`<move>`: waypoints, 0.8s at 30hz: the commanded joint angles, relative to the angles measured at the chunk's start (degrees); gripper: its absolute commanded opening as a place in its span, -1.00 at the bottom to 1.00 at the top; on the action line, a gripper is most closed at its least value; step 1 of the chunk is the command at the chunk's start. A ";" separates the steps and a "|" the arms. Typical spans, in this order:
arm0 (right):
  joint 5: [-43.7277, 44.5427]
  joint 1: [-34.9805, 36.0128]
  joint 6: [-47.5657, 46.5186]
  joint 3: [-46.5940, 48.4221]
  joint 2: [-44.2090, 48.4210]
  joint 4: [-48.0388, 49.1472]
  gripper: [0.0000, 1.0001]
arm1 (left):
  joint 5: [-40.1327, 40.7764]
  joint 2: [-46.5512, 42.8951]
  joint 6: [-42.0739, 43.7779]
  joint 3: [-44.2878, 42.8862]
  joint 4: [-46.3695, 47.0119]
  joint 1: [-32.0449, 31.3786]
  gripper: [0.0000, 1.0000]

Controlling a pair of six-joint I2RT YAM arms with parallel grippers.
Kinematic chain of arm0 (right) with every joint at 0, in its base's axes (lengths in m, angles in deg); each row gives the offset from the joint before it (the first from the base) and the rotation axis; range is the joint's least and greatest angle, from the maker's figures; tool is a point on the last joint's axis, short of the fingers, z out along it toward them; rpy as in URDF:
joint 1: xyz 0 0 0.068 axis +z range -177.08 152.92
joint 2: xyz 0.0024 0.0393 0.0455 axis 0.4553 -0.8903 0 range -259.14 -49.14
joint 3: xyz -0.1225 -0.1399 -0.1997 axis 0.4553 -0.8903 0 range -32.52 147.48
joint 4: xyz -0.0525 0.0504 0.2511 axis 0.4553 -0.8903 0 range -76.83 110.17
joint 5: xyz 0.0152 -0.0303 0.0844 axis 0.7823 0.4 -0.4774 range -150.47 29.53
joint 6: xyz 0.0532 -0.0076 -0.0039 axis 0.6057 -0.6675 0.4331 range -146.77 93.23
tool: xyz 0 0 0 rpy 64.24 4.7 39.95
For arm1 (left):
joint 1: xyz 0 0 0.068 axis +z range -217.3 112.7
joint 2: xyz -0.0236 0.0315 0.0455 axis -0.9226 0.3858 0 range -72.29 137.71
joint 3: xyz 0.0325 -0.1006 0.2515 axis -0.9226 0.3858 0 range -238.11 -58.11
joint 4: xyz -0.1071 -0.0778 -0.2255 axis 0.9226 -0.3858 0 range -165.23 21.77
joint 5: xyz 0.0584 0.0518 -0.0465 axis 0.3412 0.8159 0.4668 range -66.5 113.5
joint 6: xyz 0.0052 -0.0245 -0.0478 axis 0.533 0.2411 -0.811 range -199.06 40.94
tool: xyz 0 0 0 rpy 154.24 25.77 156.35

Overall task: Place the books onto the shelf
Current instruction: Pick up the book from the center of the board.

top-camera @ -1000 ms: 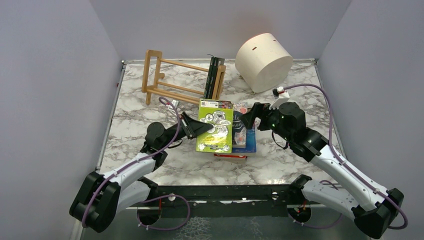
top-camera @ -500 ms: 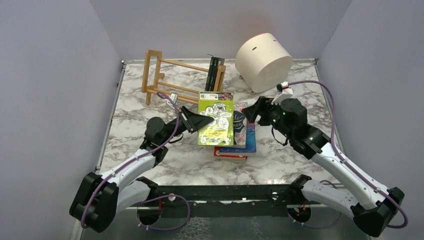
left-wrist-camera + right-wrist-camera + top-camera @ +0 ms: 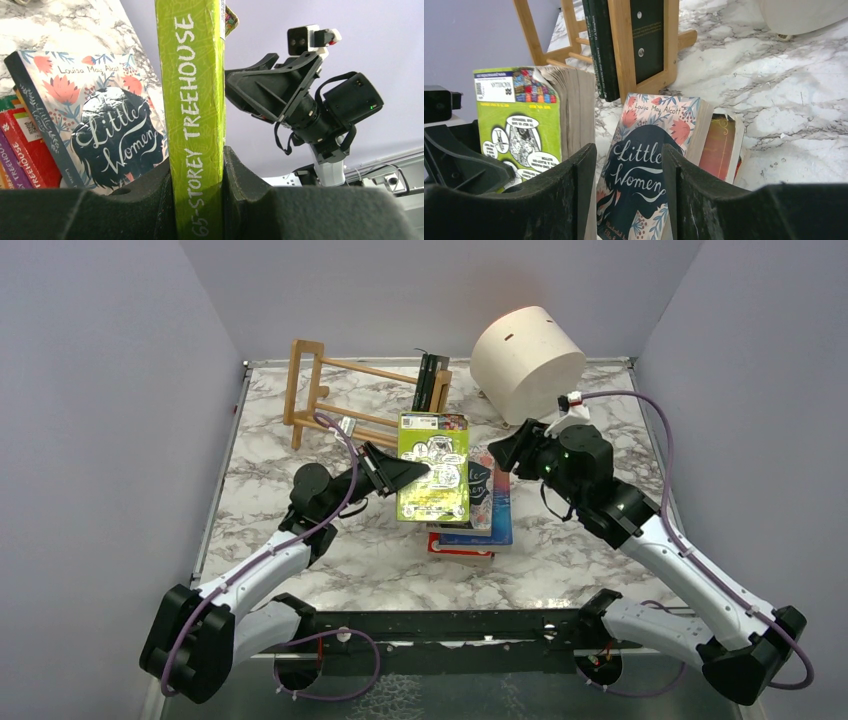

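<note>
My left gripper (image 3: 402, 474) (image 3: 197, 167) is shut on the spine of a lime green book (image 3: 432, 468) (image 3: 196, 95) and holds it in the air over the left side of a stack of books (image 3: 478, 530). The top book of that stack has a dark floral cover (image 3: 107, 135) (image 3: 644, 165). My right gripper (image 3: 506, 450) (image 3: 629, 155) hovers at the stack's far right. Its jaws stand apart, with nothing between them. The light-wood shelf (image 3: 340, 400) (image 3: 624, 50) stands at the back left, with two dark books (image 3: 430, 390) (image 3: 599, 45) upright at its right end.
A cream cylindrical drum (image 3: 527, 360) (image 3: 804, 12) lies at the back right, close behind my right gripper. Lilac walls close in the marble table (image 3: 300, 570) on three sides. Purple cables loop off both arms.
My left gripper has carried the lime green book up and farther back, toward the shelf. My right gripper has drawn back off the stack and its jaws have narrowed.
</note>
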 commanded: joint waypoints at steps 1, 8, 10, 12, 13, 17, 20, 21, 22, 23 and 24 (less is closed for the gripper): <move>1.30 -0.15 1.90 -1.30 1.10 2.32 -0.01 | 1.20 -0.20 0.35 -2.79 4.20 0.15 -1.00; 2.08 -0.19 0.11 -3.27 4.55 2.30 0.19 | 1.23 -1.11 2.06 -4.10 1.91 0.28 -1.00; 2.82 -0.15 -0.32 -3.10 5.14 1.72 0.22 | 1.22 -1.14 3.05 -5.28 0.59 0.39 -1.00; 2.98 -0.15 -0.83 -2.80 5.50 1.25 0.23 | 1.58 -1.07 4.47 -6.76 -1.37 0.54 -1.00; 2.93 -0.14 -0.98 -2.63 5.61 1.12 0.24 | 1.60 -0.83 5.15 -7.67 -2.34 0.77 -1.00; 2.84 -0.16 -1.24 -3.06 6.45 1.02 0.35 | 1.35 -0.52 6.83 -10.99 -5.12 2.48 -1.00; 3.57 -0.21 -1.26 -3.36 6.95 0.60 0.64 | 1.41 -0.52 8.22 -13.48 -7.58 4.11 -1.00; 3.73 -0.15 -1.17 -3.42 7.17 0.49 0.77 | 1.60 -0.73 8.97 -14.36 -8.74 4.65 -1.00; 3.74 -0.21 -1.13 -3.51 7.36 0.43 0.88 | 1.91 -0.90 9.87 -15.40 -10.18 5.37 -1.00; 3.75 -0.15 -1.17 -3.61 7.60 0.35 0.94 | 2.82 -1.16 11.13 -16.51 -11.87 6.02 -1.00; 3.80 -0.14 -1.22 -3.68 7.87 0.18 0.96 | 3.75 -1.46 12.79 -18.10 -14.30 6.72 -1.00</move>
